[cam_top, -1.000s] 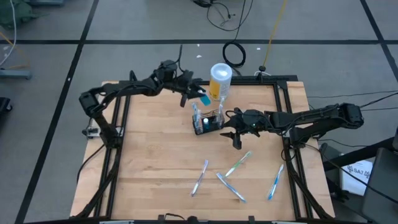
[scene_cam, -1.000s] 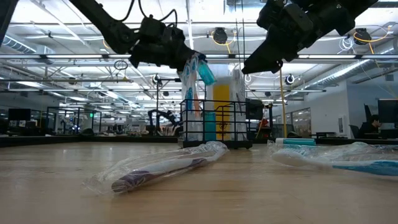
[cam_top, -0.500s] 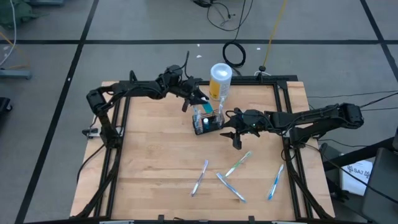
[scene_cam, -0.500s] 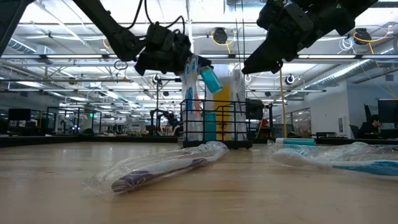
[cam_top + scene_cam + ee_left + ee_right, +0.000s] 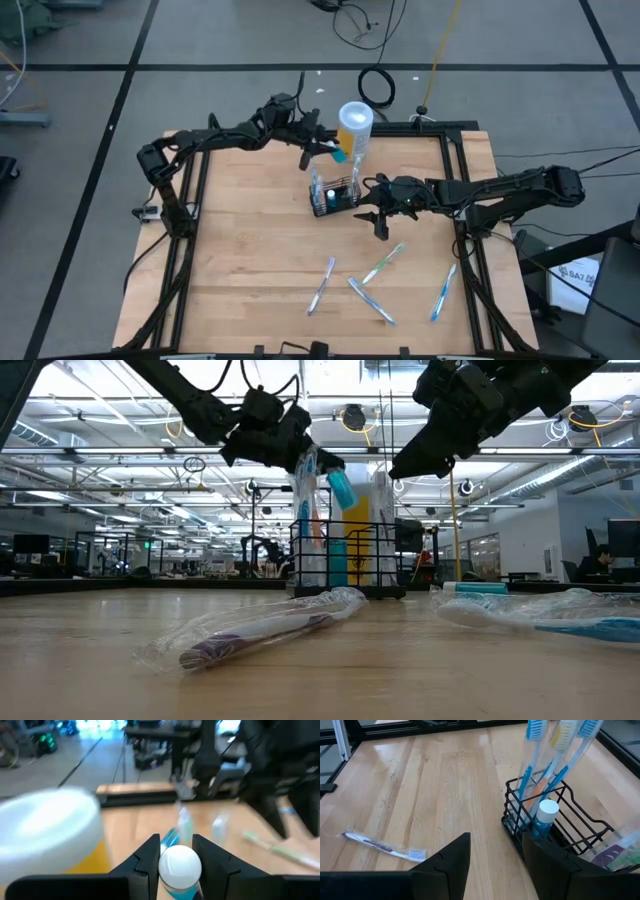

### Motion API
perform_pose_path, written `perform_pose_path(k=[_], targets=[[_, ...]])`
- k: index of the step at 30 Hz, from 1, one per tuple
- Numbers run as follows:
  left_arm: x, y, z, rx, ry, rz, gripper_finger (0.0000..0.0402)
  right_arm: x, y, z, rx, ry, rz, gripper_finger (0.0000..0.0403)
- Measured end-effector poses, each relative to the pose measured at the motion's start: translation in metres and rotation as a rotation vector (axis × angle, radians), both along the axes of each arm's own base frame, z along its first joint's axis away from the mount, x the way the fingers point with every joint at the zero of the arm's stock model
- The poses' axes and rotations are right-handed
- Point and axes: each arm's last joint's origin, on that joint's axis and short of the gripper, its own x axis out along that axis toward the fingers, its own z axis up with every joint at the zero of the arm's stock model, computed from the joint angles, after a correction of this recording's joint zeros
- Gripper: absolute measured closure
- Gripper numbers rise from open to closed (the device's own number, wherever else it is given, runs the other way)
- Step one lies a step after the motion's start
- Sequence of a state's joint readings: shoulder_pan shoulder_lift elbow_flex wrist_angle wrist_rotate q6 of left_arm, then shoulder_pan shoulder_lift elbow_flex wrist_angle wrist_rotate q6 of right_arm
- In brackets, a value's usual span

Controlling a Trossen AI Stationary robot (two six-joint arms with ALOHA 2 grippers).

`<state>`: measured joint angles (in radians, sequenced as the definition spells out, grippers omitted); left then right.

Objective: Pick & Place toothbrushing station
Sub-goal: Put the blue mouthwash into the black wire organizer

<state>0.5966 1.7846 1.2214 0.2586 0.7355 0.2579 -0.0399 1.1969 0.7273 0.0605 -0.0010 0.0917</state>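
Note:
The toothbrushing station, a low black wire basket [image 5: 333,196] [image 5: 555,827], stands on the table's far middle with several toothbrushes and a white-capped tube [image 5: 548,811] upright in it. My left gripper [image 5: 318,150] [image 5: 300,455] hovers above and just beyond the basket, beside a white-and-yellow canister [image 5: 354,130], shut on a small teal tube [image 5: 338,155] [image 5: 340,485]. My right gripper [image 5: 377,215] [image 5: 495,855] hangs open just right of the basket, with nothing between its fingers. My left gripper pinches the teal tube between its two fingers, which lie on the tube's sides [image 5: 174,889] right by its white cap [image 5: 180,864]. The fingers reach nearly level from the table's left. The tube is lifted clear, tilted, above the basket.
Several wrapped toothbrushes lie loose on the table's near half [image 5: 321,286] [image 5: 383,264] [image 5: 371,300] [image 5: 443,292]. In the low view one lies close to the camera [image 5: 260,625]. Black frame rails [image 5: 190,230] run along the table's left and right sides.
My left gripper has gone slightly toward the table's right edge with the tube, still above and just beyond the basket, close to the canister, and its wrist has rolled. The tube stays in the hold, clear of the basket, and is tipped differently. My right arm has kept still.

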Motion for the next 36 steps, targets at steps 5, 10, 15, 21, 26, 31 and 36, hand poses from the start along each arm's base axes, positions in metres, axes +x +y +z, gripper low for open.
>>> perform_pose_path(k=[5,10,15,21,26,31,36], targets=[[0.005,0.003,-0.018,0.004,0.048,0.015,0.0300,0.000,0.000,0.000,0.000,-0.002,0.000,0.0232],[0.013,0.002,-0.038,-0.052,0.075,-0.022,0.0300,0.000,0.000,0.000,0.000,-0.003,0.000,0.0232],[0.010,0.003,-0.032,-0.120,0.035,-0.118,0.0300,0.000,0.000,0.000,0.000,-0.003,0.000,0.0232],[0.008,0.002,-0.032,-0.176,0.047,-0.177,0.0300,0.000,0.000,0.000,-0.002,-0.003,0.001,0.0232],[0.011,-0.008,-0.038,-0.175,0.095,-0.207,0.0300,0.000,0.000,0.000,-0.002,-0.003,0.001,0.0232],[0.015,-0.018,-0.040,-0.147,0.107,-0.245,0.0300,0.000,0.000,0.000,-0.002,-0.003,0.002,0.0231],[0.018,-0.025,-0.043,-0.128,0.142,-0.208,0.0300,0.000,0.000,0.000,-0.002,-0.002,0.001,0.0232]])
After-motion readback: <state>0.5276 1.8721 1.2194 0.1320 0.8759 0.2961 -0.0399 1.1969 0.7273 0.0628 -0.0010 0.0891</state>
